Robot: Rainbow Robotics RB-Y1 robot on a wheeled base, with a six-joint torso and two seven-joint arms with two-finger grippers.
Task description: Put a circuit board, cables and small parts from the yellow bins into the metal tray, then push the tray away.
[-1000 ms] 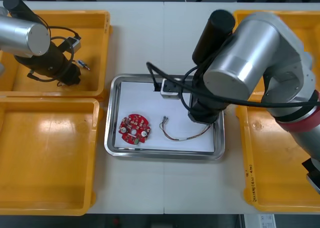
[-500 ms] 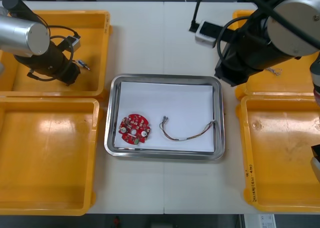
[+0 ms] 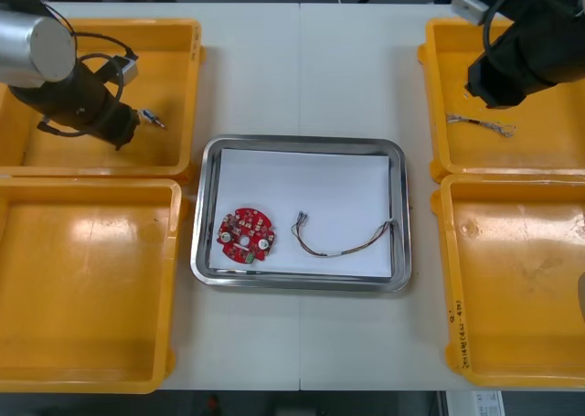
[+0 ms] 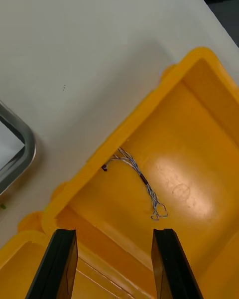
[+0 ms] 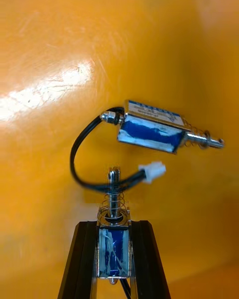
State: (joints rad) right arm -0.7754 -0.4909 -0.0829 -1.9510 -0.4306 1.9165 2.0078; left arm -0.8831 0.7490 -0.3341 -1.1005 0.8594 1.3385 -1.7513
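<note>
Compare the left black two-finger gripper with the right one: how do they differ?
The left gripper is shut on a small metal part with a blue body; the right gripper is open and empty. The left gripper is inside the far left yellow bin; the right gripper hangs above the far right yellow bin, over a twisted blue and white cable. Both have black fingers.

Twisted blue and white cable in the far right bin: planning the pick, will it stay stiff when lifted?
Probably floppy: the cable lies in a loose curve, so its ends should droop. Likely light, being thin. One end lies by the bin wall and might catch there.
</note>
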